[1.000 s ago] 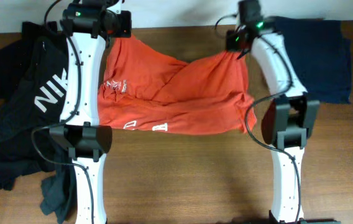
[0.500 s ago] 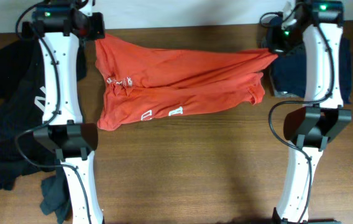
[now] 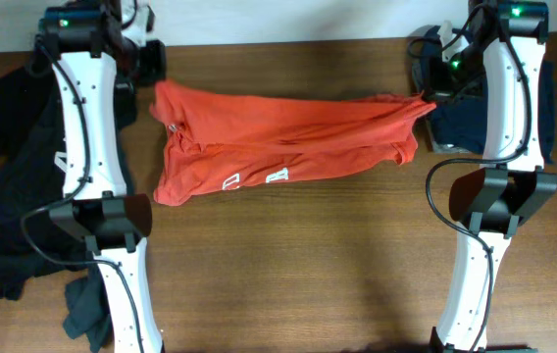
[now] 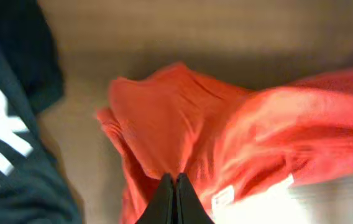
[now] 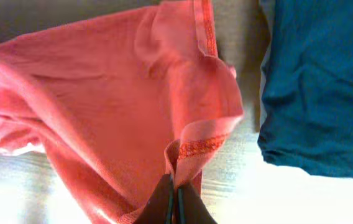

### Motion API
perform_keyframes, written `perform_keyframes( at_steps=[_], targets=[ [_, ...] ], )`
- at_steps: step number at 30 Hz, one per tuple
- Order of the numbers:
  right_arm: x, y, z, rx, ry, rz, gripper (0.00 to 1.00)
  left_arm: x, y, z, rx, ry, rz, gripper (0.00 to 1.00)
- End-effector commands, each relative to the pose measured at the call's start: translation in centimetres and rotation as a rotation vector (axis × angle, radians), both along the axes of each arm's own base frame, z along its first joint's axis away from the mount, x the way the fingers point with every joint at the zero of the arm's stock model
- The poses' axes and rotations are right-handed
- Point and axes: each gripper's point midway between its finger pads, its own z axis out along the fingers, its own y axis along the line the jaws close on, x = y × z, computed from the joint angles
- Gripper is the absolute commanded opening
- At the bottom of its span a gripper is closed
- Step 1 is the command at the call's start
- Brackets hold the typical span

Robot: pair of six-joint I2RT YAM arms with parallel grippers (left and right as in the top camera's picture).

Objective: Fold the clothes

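Step in hand: you stretch orange cotton T-shirt (image 3: 288, 137) flat, upper middle of overhead frame, on wooden tabletop (image 3: 288, 265). Both left hand (image 4: 175, 183) and right hand (image 5: 172, 186) pressed together, pinching shirt ends. Next, probably: lay cloth down smooth, then let go.

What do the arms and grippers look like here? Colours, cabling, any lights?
The left arm and right arm have white links, black joint housings, thin black cables looping alongside, and a green light near each wrist. The left gripper and right gripper have black tapered fingers.
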Motion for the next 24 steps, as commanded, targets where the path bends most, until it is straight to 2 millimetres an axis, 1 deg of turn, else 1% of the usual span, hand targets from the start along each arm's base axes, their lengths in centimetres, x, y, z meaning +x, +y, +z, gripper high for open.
perform_keyframes(
  at_steps=[1,3,5,8,10,12,14,17,20,21,22,23,24],
  targets=[
    [-0.2,0.2,1.9,0.007,-0.039,-0.006,0.04,-1.8,-1.9,1.0,0.0,0.023,-0.053,0.01],
    [-0.2,0.2,1.9,0.006,-0.037,-0.009,0.04,-1.9,-2.5,0.7,-0.001,0.035,-0.065,0.01],
    [-0.2,-0.3,1.7,-0.009,-0.033,-0.016,0.04,-2.1,-3.1,-0.3,0.0,0.066,-0.079,0.01],
    [-0.5,-0.9,1.1,-0.019,-0.01,-0.027,0.04,-3.1,-4.1,-3.0,0.004,0.165,-0.1,0.01],
    [-0.9,-1.1,0.1,-0.014,0.028,-0.033,0.04,-4.2,-4.4,-5.4,0.015,0.26,-0.108,0.01],
    [-1.6,-1.0,-1.2,-0.007,0.078,-0.028,0.04,-5.6,-4.0,-7.9,0.039,0.359,-0.105,0.01],
    [-2.3,-0.9,-2.4,-0.002,0.126,-0.015,0.04,-6.9,-3.6,-9.9,0.059,0.442,-0.103,0.01],
    [-3.4,-1.0,-4.7,-0.003,0.2,-0.001,0.04,-8.6,-2.6,-12.1,0.086,0.538,-0.092,0.01],
    [-3.7,-1.5,-6.4,0.004,0.227,-0.012,0.05,-9.2,-1.9,-13.4,0.113,0.572,-0.087,0.01],
    [-3.6,-1.6,-7.0,0.005,0.231,-0.015,0.09,-9.2,-1.8,-13.8,0.116,0.575,-0.086,0.01],
    [-3.6,-1.7,-7.3,0.005,0.232,-0.017,0.16,-9.1,-1.8,-14.1,0.118,0.574,-0.085,0.01],
    [-3.5,-1.8,-7.8,0.005,0.23,-0.018,0.33,-8.9,-1.8,-14.3,0.118,0.565,-0.085,0.11],
    [-3.4,-1.9,-7.9,0.004,0.225,-0.018,0.41,-8.7,-1.8,-14.3,0.118,0.557,-0.085,0.25]
  ],
)
